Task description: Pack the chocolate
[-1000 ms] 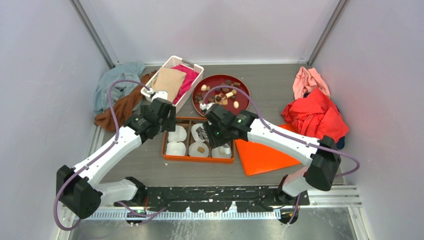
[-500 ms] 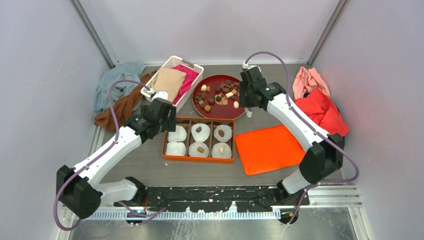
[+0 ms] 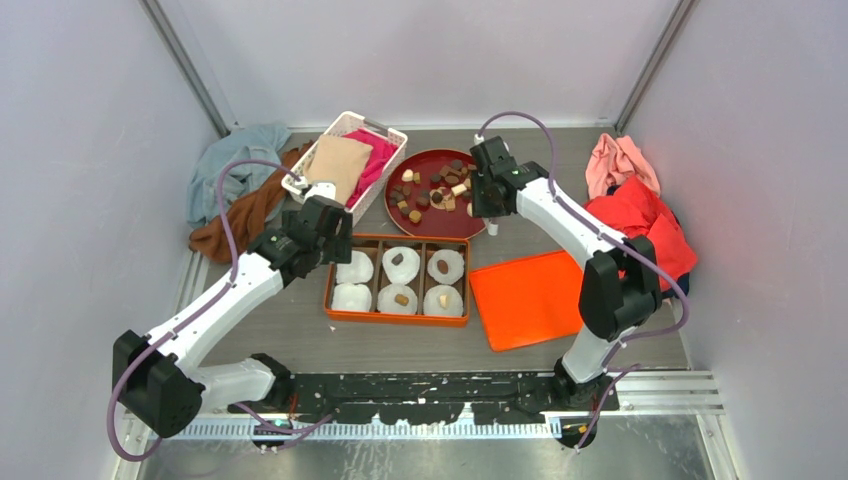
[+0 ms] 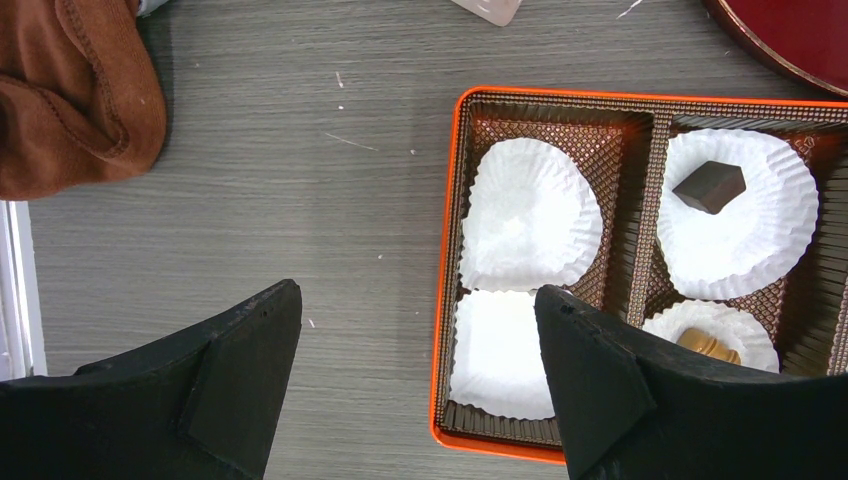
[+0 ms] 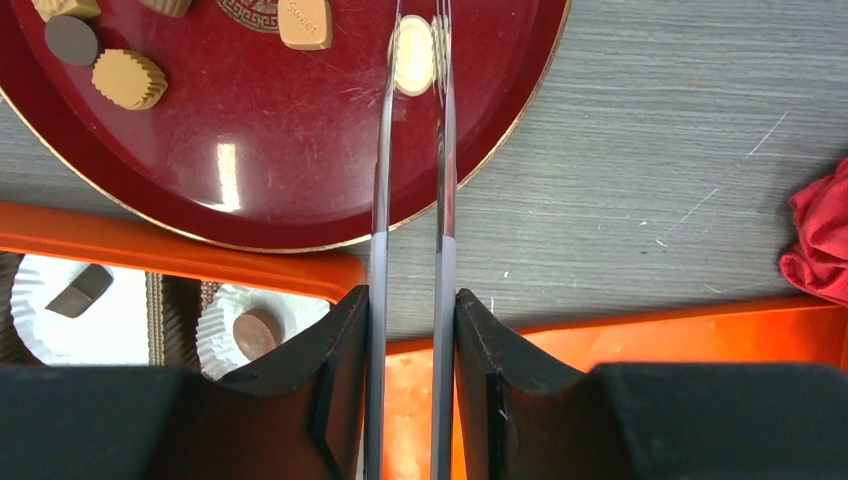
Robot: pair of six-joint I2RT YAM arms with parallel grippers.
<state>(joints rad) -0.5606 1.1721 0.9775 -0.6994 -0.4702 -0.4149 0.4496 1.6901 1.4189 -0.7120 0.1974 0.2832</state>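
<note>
Right tool (image 5: 410,350) is out over the far side of the table (image 4: 250,180), clamped tight on a pair of metal tweezers (image 5: 379,180), the two blades squeezed to a thin gap. Their tips sit either side of a cream chocolate (image 5: 413,55) near the right rim of the round red plate (image 5: 250,170); pinched or just framed, I cannot tell. The rest of the loose chocolate pieces (image 3: 437,187), dark, tan and cream, are scattered on that same plate. Just near of the plate is the orange six-compartment box (image 3: 396,318), a white paper cup (image 4: 530,215) in each slot. A dark block (image 4: 709,186) lies in the far middle cup, a round brown piece (image 5: 258,330) far right, a tan piece (image 4: 705,343) near middle and another tan one (image 3: 444,299) near right. Left tool (image 4: 418,330) hangs spread wide with nothing in it, straddling the box's left edge, one finger over bare table, the other over the near left cup. The orange lid (image 3: 530,298) lies flat to the right of the box, and a brown cloth (image 4: 70,90) is bunched far left.
</note>
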